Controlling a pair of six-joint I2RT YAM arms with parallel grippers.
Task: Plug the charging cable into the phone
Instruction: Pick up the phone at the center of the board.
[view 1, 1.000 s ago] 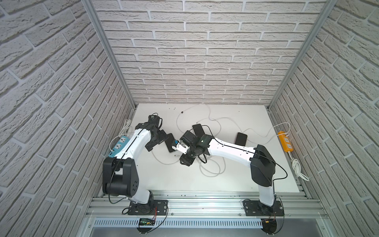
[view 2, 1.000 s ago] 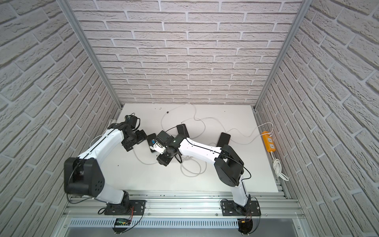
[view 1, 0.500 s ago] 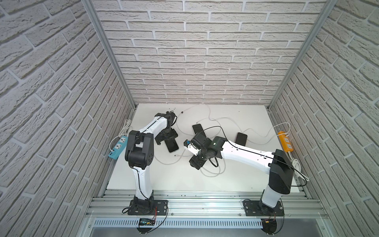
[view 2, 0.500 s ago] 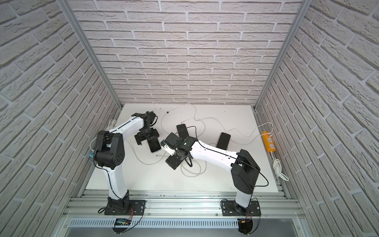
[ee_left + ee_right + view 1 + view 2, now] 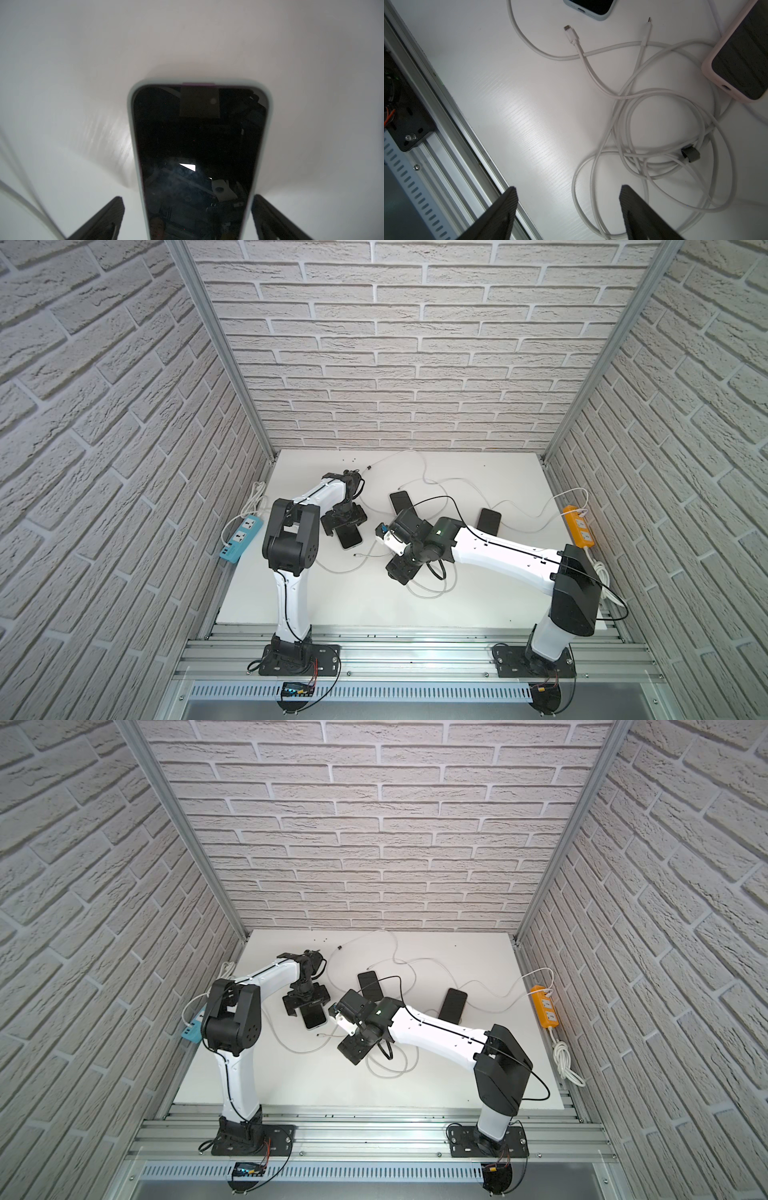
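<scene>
**While the Phone Is Lying Between Open Jaws, the Plug Is Lying Loose**

Although the left gripper (image 5: 188, 198) is straddling the phone (image 5: 199, 135), its jaws are standing at their widest. One finger is sitting on each side of the pale case with a gap showing, so it is gripping nothing. The phone is lying flat, screen up, on the white table (image 5: 457, 605), on the left arm's side in both top views. The right gripper (image 5: 568, 188) is hovering with its jaws well apart and empty above the loose coil of the charging cable (image 5: 591, 68). The cable's plug (image 5: 568, 29) is resting on the table near the phone's port end (image 5: 589, 6), pointing roughly towards it but not inserted.

As I am reading it, the step in hand is picking up that plug. Doing it well is probably starting with the left jaws closing on the phone's long edges, so that it is not sliding when pushed. The right gripper should be taking the plug by its white housing, just behind the metal tip, leaving the tip clear. A thinner second plug (image 5: 649, 21) is lying near, and mixing the two up is a risk. The strands are crossing one another, so lifting slowly is likely helping to keep the coil from dragging on the pink-cased phone (image 5: 741, 58) beside it.
</scene>
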